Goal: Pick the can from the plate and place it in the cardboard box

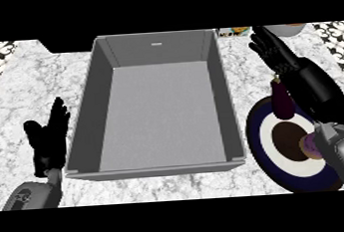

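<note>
Grey cardboard box point(160, 108) holds nothing yet. The can point(308, 144) lies on the plate point(260, 147), half hidden under my forearm. My right hand point(274, 49), fingers straight, grips nothing; left hand point(49, 138) rests open. Pick and place both remain.

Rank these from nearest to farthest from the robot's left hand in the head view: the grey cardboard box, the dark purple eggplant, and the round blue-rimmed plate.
From the left hand, resting open at the lower left:
1. Grey cardboard box, right beside it, centre.
2. Round blue-rimmed plate, past the box, right side.
3. Dark purple eggplant, on the plate's upper edge, slightly farther right.
</note>
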### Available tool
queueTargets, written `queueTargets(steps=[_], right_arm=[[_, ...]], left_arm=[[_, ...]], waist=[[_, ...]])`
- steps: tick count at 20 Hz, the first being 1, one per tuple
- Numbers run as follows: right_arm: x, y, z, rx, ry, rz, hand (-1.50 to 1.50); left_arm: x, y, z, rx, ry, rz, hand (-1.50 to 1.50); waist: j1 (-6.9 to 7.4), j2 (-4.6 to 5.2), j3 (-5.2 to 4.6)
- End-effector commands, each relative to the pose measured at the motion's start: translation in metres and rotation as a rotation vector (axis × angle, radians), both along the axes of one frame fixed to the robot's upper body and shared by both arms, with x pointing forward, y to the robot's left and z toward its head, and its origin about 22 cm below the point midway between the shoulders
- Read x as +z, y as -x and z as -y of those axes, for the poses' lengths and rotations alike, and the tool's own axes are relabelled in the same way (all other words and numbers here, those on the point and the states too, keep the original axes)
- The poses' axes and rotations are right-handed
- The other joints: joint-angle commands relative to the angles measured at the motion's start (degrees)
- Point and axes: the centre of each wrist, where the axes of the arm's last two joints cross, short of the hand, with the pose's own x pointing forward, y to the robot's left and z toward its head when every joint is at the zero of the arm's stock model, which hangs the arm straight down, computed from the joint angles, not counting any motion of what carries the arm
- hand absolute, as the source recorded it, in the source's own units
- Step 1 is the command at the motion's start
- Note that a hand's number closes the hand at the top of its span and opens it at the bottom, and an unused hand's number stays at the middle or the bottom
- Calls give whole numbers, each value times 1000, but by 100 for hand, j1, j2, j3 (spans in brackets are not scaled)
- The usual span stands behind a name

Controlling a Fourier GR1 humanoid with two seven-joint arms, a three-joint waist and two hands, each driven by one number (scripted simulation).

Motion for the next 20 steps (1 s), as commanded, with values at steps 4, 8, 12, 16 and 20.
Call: queueTargets(steps=[4,8,12,16,20], right_arm=[[-11,1,76,311,1,-159,-150],[-2,3,158,34,-60,52,-150],[-6,21,205,244,-191,176,-150],[25,30,233,354,-93,224,-150],[69,34,213,398,321,173,-150]], left_arm=[[44,-9,-13,-118,60,94,0],[47,5,-23,-221,132,94,0],[51,12,-26,-227,143,92,0],[65,13,-37,-247,168,104,0],[54,16,-32,-244,162,97,0]], waist=[[2,81,68],[53,112,101],[20,82,96],[58,63,85],[38,55,80]])
